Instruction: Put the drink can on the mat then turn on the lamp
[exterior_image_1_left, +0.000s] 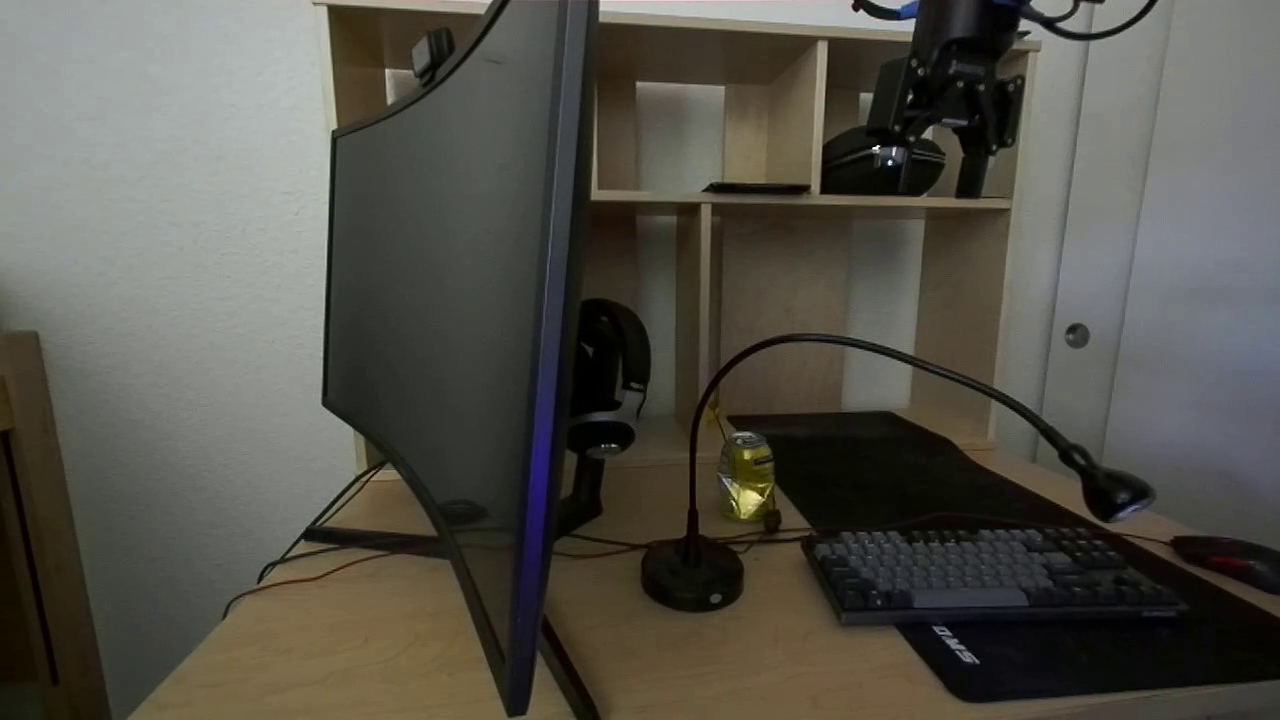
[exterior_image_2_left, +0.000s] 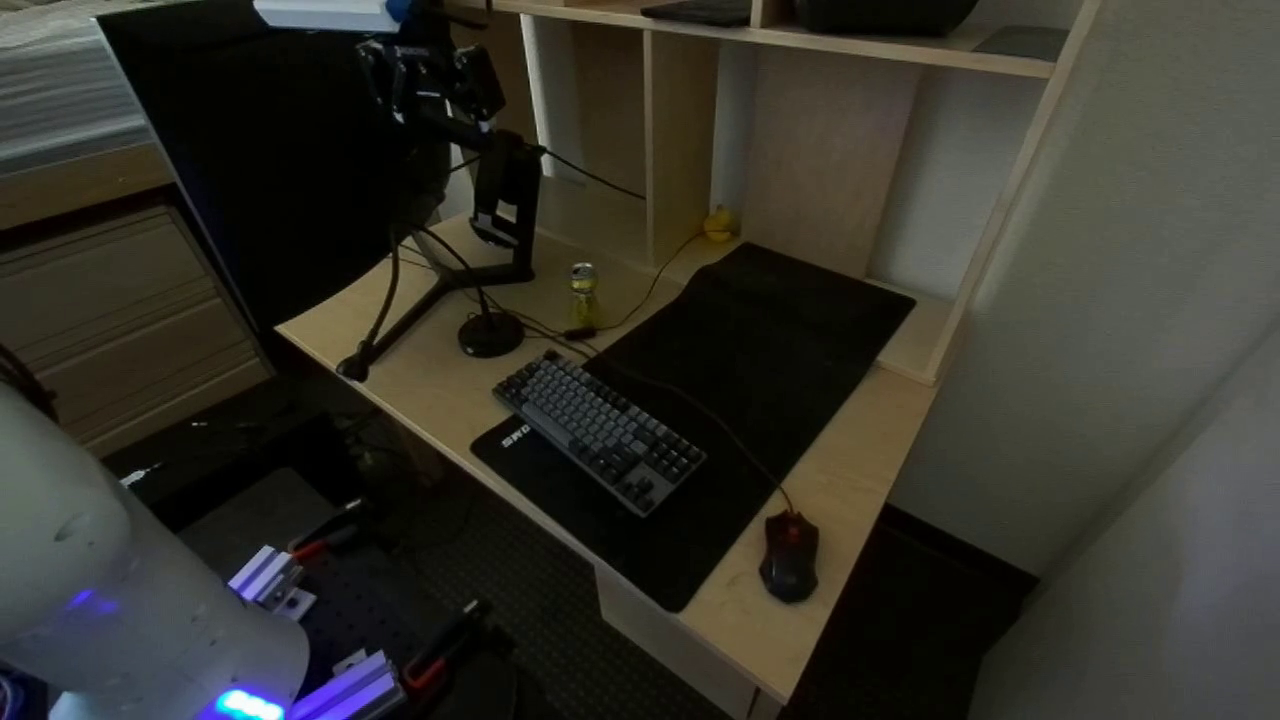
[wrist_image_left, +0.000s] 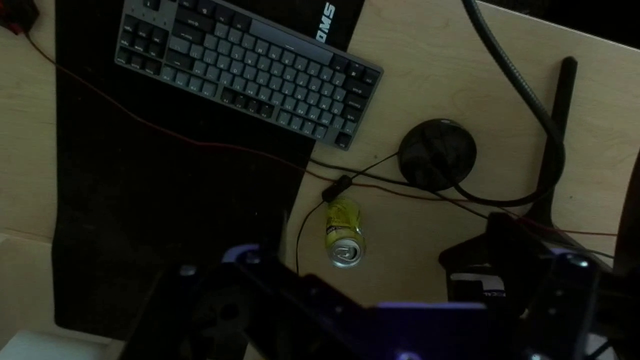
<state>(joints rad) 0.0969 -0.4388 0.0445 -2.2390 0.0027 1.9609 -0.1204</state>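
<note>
The yellow-green drink can (exterior_image_1_left: 747, 478) stands upright and dented on the desk, behind the lamp base; it also shows in an exterior view (exterior_image_2_left: 583, 290) and the wrist view (wrist_image_left: 344, 225). The black mat (exterior_image_1_left: 850, 465) lies beside it, also in an exterior view (exterior_image_2_left: 760, 330) and the wrist view (wrist_image_left: 200, 200); the can is off it. The black lamp (exterior_image_1_left: 692, 574) arches toward the keyboard side in an exterior view; its base shows in the other views (exterior_image_2_left: 490, 335) (wrist_image_left: 437, 154). Its head is outside the wrist view. My gripper (wrist_image_left: 390, 225) is open and empty, high above the desk.
The keyboard (exterior_image_1_left: 985, 570) lies on the mat's front part and the mouse (exterior_image_2_left: 789, 557) beside it. The big monitor (exterior_image_1_left: 450, 300) and headphone stand (exterior_image_1_left: 600, 440) are both on one side of the lamp. Cables and a small inline switch (wrist_image_left: 337, 188) lie against the can. A shelf unit (exterior_image_1_left: 800, 203) stands behind.
</note>
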